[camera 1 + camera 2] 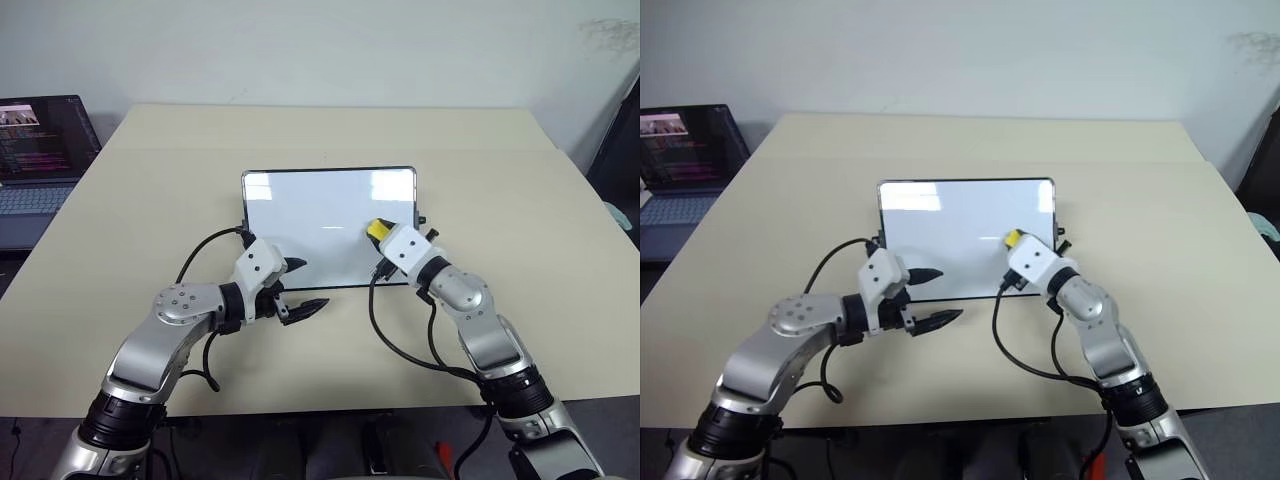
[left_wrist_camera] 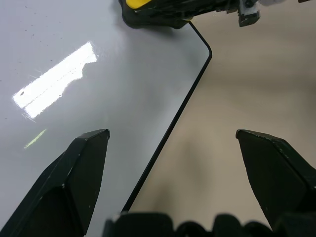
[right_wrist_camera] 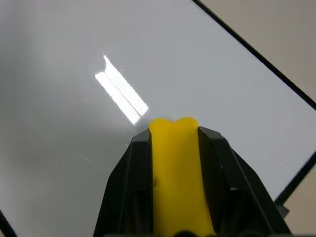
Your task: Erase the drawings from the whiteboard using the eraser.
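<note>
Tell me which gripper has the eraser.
The right gripper, shut on the yellow eraser over the whiteboard. The left gripper is open and empty.

A laptop (image 1: 40, 150) at the upper left is cut off by the frame edge, its screen text too small to read. The right tool (image 1: 378, 236) hides most of the eraser (image 1: 377, 229) and the whiteboard's (image 1: 320, 215) lower right corner.

The worktop (image 1: 520, 200) is bare around the whiteboard (image 1: 320, 215). A laptop (image 1: 40, 150) sits far off at ten o'clock, out of the way.
</note>
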Available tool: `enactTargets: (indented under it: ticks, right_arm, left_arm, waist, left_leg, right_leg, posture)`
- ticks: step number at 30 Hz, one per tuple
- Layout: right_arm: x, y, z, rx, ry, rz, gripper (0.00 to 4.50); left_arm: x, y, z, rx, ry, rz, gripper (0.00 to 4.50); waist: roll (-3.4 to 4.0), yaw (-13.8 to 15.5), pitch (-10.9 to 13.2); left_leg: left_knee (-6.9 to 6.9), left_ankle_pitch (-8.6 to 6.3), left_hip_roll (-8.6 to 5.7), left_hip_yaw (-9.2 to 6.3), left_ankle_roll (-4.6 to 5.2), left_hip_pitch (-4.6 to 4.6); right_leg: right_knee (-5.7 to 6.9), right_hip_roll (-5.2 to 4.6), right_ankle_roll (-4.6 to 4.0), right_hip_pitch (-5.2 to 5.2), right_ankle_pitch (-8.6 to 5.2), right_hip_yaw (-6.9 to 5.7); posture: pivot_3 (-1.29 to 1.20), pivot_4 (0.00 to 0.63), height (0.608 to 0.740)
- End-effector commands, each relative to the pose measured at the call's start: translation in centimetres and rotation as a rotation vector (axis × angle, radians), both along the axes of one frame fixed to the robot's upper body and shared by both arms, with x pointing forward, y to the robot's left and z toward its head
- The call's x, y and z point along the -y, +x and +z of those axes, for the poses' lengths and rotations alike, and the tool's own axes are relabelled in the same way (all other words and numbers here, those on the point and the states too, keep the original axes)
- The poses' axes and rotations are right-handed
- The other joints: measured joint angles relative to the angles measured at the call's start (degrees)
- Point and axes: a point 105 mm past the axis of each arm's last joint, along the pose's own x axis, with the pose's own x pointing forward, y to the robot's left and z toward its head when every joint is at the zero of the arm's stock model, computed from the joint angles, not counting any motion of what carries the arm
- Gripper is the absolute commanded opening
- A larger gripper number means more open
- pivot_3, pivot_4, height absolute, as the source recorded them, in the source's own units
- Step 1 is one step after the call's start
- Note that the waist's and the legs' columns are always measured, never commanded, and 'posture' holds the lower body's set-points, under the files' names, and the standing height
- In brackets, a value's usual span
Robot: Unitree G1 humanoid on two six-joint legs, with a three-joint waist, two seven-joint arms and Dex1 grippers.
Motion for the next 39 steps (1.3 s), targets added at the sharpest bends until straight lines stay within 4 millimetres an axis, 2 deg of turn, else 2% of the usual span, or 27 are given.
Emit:
enactTargets:
  ticks: [1,4,7,11,15,23,31,39]
  right_arm:
    - [2.2,-1.0,3.9,0.091,0.113,-0.030,0.98]
    - [4.7,-2.1,4.6,0.101,0.136,-0.092,0.97]
    - [6.9,-3.0,4.1,0.081,0.145,-0.174,0.97]
    - [10.8,-4.0,1.0,-0.028,0.173,-0.366,0.97]
    - [12.9,-4.1,-2.7,-0.216,0.260,-0.503,0.97]
    - [14.8,-2.7,-5.9,-0.394,0.412,-0.625,0.97]
    - [15.4,-1.8,-6.0,-0.404,0.434,-0.629,0.97]
    - [15.6,-1.8,-6.3,-0.432,0.454,-0.624,0.97]
  left_arm:
    - [1.3,-0.5,2.2,0.080,-0.042,-0.072,4.50]
    - [2.5,-0.9,3.1,0.102,-0.075,-0.149,4.50]
    - [3.6,-1.6,3.4,0.096,-0.074,-0.248,4.50]
    - [5.0,-2.6,3.1,0.085,-0.031,-0.426,4.50]
    - [6.8,-2.8,2.9,0.113,0.007,-0.580,4.50]
    - [9.7,-2.5,2.5,0.152,0.030,-0.713,4.50]
    - [10.4,-1.1,2.8,0.194,0.032,-0.654,4.50]
    - [10.7,0.5,3.7,0.216,-0.003,-0.552,4.50]
  waist:
    - [0.00,0.05,0.00]
    - [0.00,0.43,0.00]
    - [0.00,0.68,0.00]
    - [0.00,0.70,0.00]
    - [0.02,0.34,0.01]
    - [0.04,-0.09,0.02]
    - [0.04,-0.06,0.01]
    - [0.03,-0.04,0.01]
  left_leg:
    - [0.00,0.00,0.00,-0.01,0.00,-0.02]
    - [0.01,0.00,-0.02,-0.03,0.00,-0.04]
    - [0.01,0.00,-0.05,-0.03,-0.01,-0.06]
    - [0.01,0.00,-0.05,0.00,-0.01,-0.06]
    - [0.01,0.00,-0.06,0.06,0.00,0.02]
    - [0.02,-0.01,-0.06,0.08,0.01,0.03]
    - [0.03,-0.01,-0.06,0.07,0.02,0.00]
    - [0.03,-0.01,-0.06,0.06,0.02,0.00]
  right_leg:
    - [0.00,-0.02,0.00,0.00,0.00,-0.01]
    - [-0.02,-0.02,0.01,0.00,0.00,-0.04]
    - [-0.04,-0.01,0.02,0.00,-0.01,-0.06]
    - [-0.04,0.03,0.01,0.00,-0.02,-0.05]
    - [0.00,0.10,0.01,0.01,-0.03,0.01]
    - [0.01,0.30,0.00,0.02,-0.03,0.06]
    - [-0.01,0.31,-0.01,0.02,-0.05,0.05]
    - [0.00,0.31,0.00,0.02,-0.05,0.04]
  posture:
    - [0.00,0.150,0.740]
    - [0.00,0.150,0.740]
    - [0.00,0.150,0.740]
    - [0.00,0.150,0.740]
    - [0.00,0.150,0.740]
    - [0.00,0.150,0.740]
    - [0.00,0.150,0.740]
    - [0.00,0.150,0.740]
